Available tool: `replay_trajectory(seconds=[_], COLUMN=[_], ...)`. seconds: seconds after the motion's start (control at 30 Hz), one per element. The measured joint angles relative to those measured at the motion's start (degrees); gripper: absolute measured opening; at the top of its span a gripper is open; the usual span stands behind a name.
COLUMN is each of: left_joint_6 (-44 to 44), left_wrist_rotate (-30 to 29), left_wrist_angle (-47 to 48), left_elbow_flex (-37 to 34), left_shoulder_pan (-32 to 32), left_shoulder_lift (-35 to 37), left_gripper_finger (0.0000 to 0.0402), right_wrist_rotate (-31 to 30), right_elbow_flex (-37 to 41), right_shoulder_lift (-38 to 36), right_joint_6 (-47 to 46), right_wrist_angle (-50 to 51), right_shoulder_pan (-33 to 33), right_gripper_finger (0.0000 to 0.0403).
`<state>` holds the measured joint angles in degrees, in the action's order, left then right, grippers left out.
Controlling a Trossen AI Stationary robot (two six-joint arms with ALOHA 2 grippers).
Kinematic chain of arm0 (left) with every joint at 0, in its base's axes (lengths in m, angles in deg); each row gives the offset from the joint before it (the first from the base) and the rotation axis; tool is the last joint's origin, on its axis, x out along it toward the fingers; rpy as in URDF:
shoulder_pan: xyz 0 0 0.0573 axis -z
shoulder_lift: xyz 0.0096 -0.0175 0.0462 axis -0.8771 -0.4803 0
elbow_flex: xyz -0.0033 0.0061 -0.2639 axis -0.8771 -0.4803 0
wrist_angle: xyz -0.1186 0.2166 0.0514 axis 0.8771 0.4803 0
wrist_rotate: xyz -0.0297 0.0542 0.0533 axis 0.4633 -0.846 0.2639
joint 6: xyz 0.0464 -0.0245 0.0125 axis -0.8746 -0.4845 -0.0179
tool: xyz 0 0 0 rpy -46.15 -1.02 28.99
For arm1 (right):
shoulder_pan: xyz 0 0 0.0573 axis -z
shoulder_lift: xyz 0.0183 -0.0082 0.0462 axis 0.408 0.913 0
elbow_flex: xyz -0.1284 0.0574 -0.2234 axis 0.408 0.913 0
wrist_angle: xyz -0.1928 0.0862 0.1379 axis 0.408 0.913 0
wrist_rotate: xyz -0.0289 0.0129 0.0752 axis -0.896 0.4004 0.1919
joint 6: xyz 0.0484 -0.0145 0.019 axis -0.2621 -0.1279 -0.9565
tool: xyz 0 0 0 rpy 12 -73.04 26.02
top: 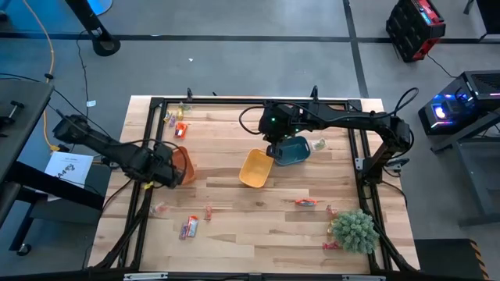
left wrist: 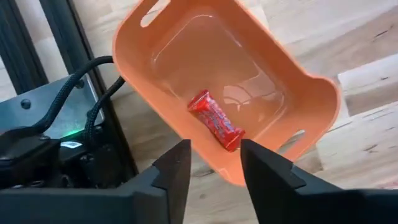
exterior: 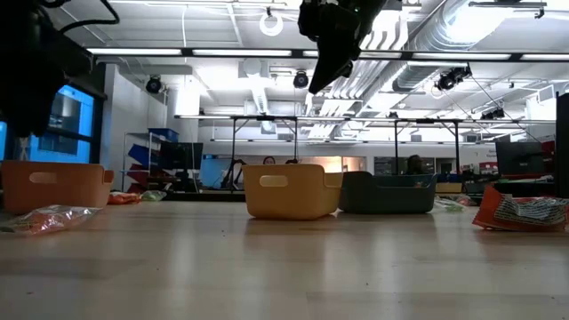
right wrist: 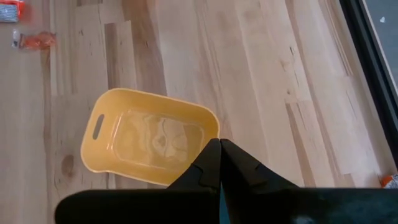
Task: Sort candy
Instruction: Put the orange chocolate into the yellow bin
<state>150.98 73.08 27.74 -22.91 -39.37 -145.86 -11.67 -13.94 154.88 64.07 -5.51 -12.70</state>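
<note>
My left gripper [left wrist: 214,163] is open and hovers above the orange bin [left wrist: 224,81] at the table's left side [top: 185,164]. One red wrapped candy [left wrist: 216,119] lies on that bin's floor. My right gripper [right wrist: 219,157] is shut and empty, raised above the rim of the yellow-orange bin [right wrist: 149,138] near the table's middle [top: 256,168]. The blue bin [top: 295,150] stands right beside it. More candy lies loose on the table: near the far left corner [top: 175,119], along the near side [top: 189,226] [top: 306,203], and in the low view's foreground [exterior: 44,220].
A green spiky plant [top: 355,230] stands at the near right corner with candy [top: 330,246] beside it. The black frame rails [top: 367,179] border the table. Loose candy lies between the bins and the near edge.
</note>
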Motion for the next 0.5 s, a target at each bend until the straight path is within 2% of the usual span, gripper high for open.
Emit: replay_trajectory(seconds=[0.07,0.27,0.5], left_joint_6=[-0.9,-8.5,-31.1], left_wrist_rotate=[-2.0,-15.5,-17.6], left_wrist_angle=[0.0,0.2,-0.3], left_elbow_flex=[1.3,10.5,19.0], left_shoulder_pan=[-0.8,-8.5,-25.2], left_shoulder_lift=[0.6,2.7,0.9], left_gripper_finger=[0.0149,0.0162,0.0163], right_wrist_rotate=[0.0,0.9,4.0], right_elbow_flex=[0.0,0.0,0.0], right_shoulder_lift=[0.0,0.0,0.0], right_joint_6=[-0.5,-3.7,-7.6], right_wrist_angle=[-0.3,-7.6,-10.8], right_shoulder_pan=[0.2,1.8,4.0], right_gripper_finger=[0.0000,0.0000,0.0000])
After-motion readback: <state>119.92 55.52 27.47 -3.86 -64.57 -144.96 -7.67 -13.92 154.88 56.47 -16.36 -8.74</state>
